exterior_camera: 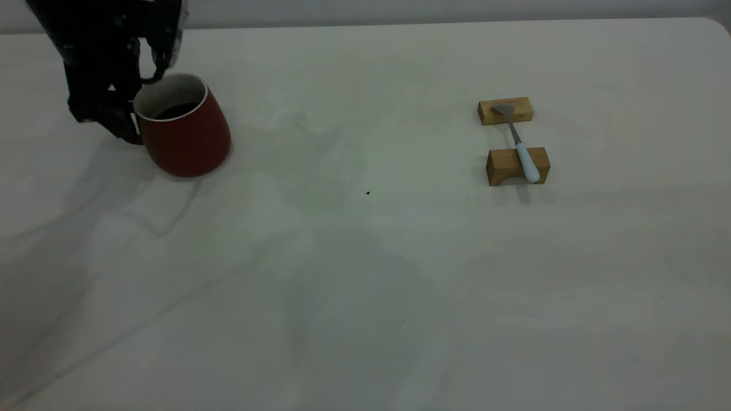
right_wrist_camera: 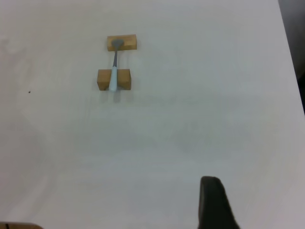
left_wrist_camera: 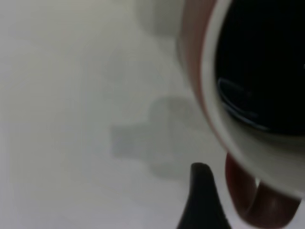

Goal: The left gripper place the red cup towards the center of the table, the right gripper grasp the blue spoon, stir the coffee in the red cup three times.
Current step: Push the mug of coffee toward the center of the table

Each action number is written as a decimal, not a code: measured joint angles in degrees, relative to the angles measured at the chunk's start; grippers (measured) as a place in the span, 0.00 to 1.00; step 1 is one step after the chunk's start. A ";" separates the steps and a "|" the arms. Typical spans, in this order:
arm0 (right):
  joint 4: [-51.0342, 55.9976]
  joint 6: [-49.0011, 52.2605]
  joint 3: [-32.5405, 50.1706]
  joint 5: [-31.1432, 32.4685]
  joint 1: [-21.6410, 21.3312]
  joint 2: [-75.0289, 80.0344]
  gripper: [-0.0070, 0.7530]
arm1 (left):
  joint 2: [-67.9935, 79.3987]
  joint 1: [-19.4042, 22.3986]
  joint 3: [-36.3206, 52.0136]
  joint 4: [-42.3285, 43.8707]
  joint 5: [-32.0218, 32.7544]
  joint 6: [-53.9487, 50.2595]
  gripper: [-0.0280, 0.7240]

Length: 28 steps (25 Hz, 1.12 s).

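Left claw (exterior_camera: 128, 123), upper left of frame, seems to be closing on cup (exterior_camera: 185, 134) handle, prob. to drag it centre; spoon (exterior_camera: 518, 142) bridges blocks (exterior_camera: 517, 165) mid-right, handle clear for grabbing; right claw's state unclear.

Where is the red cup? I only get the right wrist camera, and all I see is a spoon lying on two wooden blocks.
Observer: The red cup stands at the left end of the table in the exterior view, far from the blue spoon.
Operator: Is an arm near it?
Observer: Yes, the left gripper is right up against the side of the cup where its handle is.
Operator: What about my arm?
Observer: The right gripper does not show in the exterior view at all. It appears only in your own view.
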 joint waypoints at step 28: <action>0.00 0.00 0.00 0.00 0.00 0.00 0.66 | 0.85 -11.66 -0.40 -0.72 7.86 -9.28 0.30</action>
